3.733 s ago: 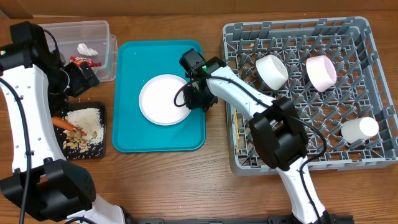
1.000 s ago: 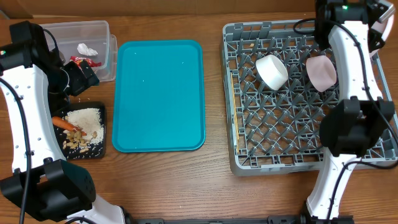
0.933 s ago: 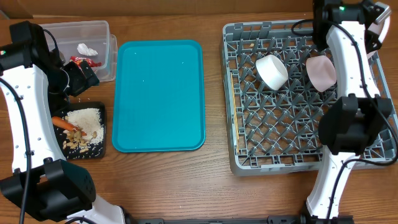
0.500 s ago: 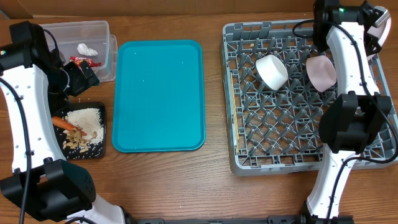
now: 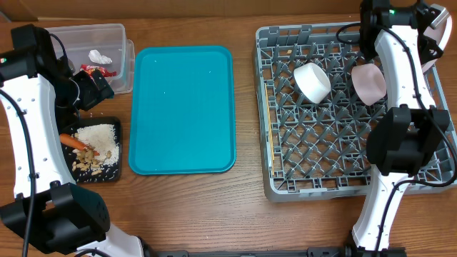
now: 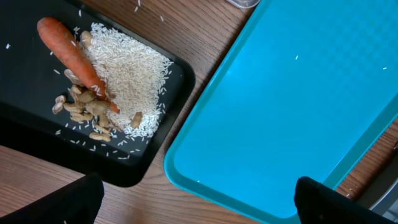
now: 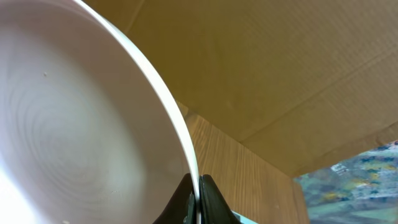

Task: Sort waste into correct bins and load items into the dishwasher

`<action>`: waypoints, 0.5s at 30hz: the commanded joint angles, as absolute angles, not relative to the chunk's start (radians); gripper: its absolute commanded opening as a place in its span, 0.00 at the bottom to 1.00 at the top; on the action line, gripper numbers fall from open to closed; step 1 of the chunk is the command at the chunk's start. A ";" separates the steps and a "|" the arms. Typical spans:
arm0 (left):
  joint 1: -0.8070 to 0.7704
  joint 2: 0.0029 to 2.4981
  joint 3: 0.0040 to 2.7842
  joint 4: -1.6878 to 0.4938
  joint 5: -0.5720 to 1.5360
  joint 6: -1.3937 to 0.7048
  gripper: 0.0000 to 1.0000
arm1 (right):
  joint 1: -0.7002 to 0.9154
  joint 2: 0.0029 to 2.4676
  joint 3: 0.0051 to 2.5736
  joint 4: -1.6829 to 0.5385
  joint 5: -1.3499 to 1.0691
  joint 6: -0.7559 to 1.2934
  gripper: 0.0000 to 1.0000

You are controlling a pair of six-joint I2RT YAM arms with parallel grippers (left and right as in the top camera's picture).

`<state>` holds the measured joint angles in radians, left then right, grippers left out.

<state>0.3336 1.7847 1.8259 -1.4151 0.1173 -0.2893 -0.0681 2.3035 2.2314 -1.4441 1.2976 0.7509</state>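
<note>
My right gripper (image 7: 198,196) is shut on the rim of the white plate (image 7: 74,124). In the overhead view it (image 5: 428,25) holds the plate (image 5: 437,32) on edge over the far right corner of the grey dish rack (image 5: 335,168). A white bowl and a pink bowl lie in the rack. The cup is hidden behind my right arm. My left gripper (image 5: 94,87) is open and empty, between the clear tub (image 5: 86,28) and the black tray (image 5: 100,177). The carrot (image 6: 74,59), rice (image 6: 127,81) and peanuts (image 6: 87,109) lie in the black tray (image 6: 149,168). The red wrapper (image 5: 96,71) and crumpled wrapper (image 5: 98,56) are in the tub.
The teal serving tray (image 5: 184,107) lies bare between the bins and the rack; it also shows in the left wrist view (image 6: 298,112). A cardboard wall (image 7: 261,74) stands behind the table. The right arm reaches across the rack's right side.
The right gripper took the plate off the teal tray and carried it to the rack's far right corner. Over the last second it has barely shifted. The left arm has not moved.
</note>
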 commanded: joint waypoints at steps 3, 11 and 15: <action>0.331 1.778 1.833 -1.415 0.124 -0.292 1.00 | -0.079 2.308 2.212 -1.498 1.246 0.781 0.04; 0.331 1.778 1.833 -1.414 0.124 -0.292 1.00 | -0.067 2.308 2.170 -1.522 1.182 0.812 0.04; 0.331 1.778 1.833 -1.414 0.124 -0.292 1.00 | -0.033 2.308 2.170 -1.522 1.179 0.811 0.04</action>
<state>0.3336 1.7847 1.8259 -1.4143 0.1169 -0.2893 -0.0635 2.3035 2.1830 -1.5177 1.2091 0.8001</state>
